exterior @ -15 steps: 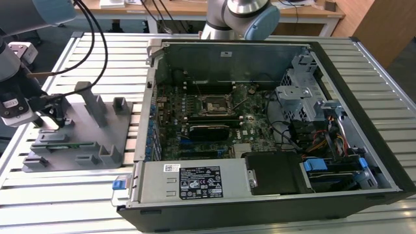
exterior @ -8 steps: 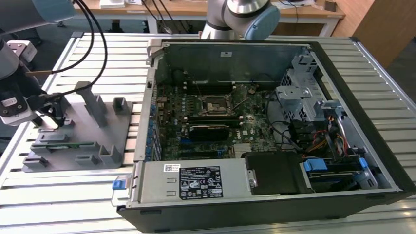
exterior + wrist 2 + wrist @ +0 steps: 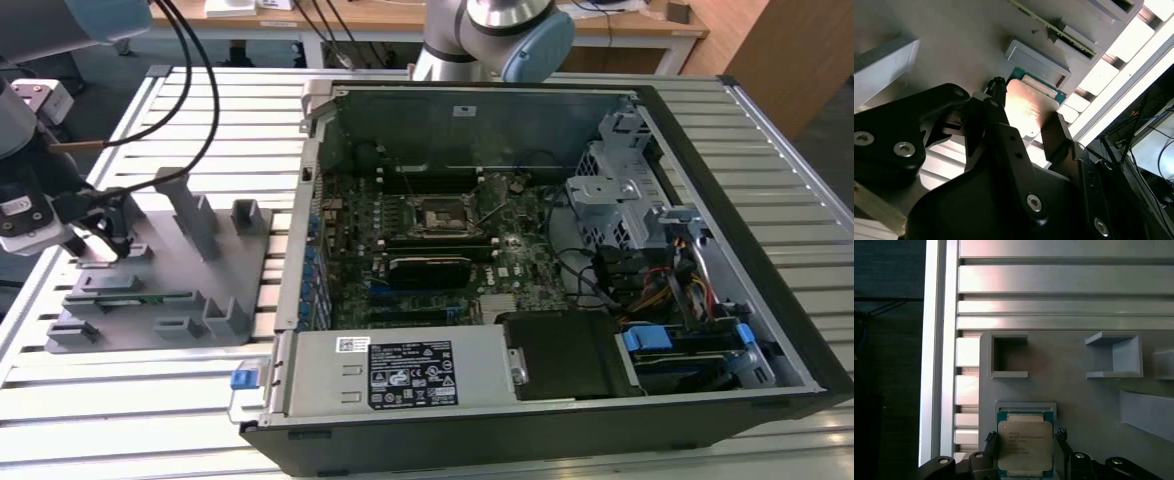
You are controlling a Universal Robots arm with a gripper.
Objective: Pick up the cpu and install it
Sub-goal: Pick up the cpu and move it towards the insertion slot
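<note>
— Where does the cpu lie from your claw?

— Right between my fingertips. My claw is spread open and holds nothing. The cpu lies flat, lid up, in its recess on the grey fixture plate on the table.

— Touching it?

— I judge not. One fingertip stands just beside each of two opposite edges.

— And the socket?

— In the exterior view, the motherboard socket sits well apart, toward that view's right, inside the open computer case.
</note>
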